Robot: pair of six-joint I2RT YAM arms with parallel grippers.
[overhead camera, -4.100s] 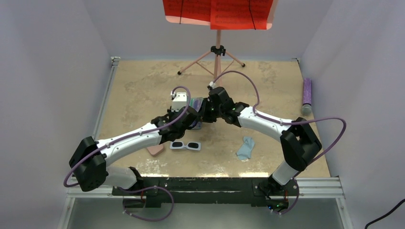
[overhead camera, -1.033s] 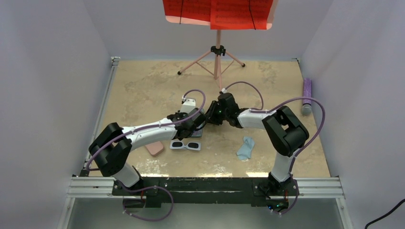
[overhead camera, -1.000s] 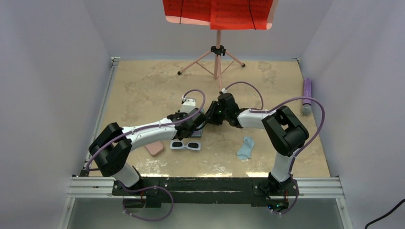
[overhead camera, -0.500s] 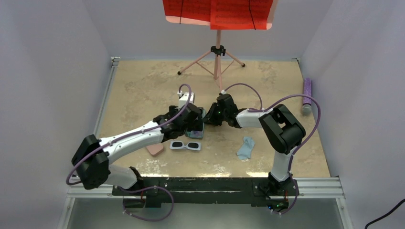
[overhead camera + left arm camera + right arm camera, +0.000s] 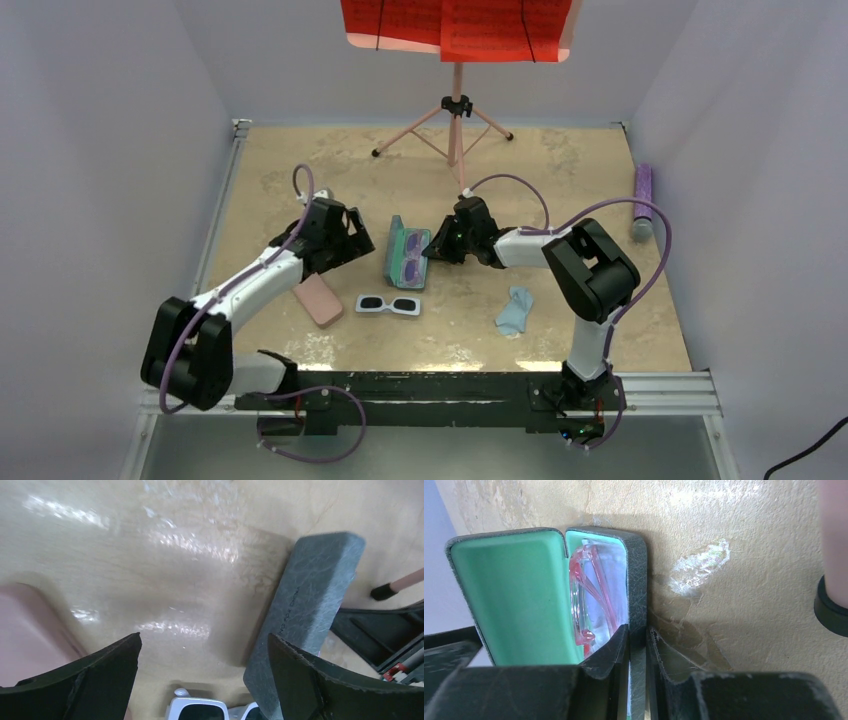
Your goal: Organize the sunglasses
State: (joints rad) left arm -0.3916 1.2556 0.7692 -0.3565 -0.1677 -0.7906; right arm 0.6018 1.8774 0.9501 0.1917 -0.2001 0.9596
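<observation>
The grey case lies open mid-table, green lining up, with the pink sunglasses inside it. In the right wrist view the pink sunglasses rest in the tray half of the grey case. My right gripper is shut on the case's side wall, one finger inside and one outside. The white sunglasses lie on the table in front of the case. My left gripper is open and holds nothing, off to the left of the grey case and above the white sunglasses.
A pink case lies shut, left of the white pair. A light blue cloth sits crumpled to the right. A stand with red sheets is at the back, and a purple tube lies by the right wall.
My left gripper has opened and pulled back to the left, away from the case. The case now lies open and uncovered. My right gripper has closed on its wall.
</observation>
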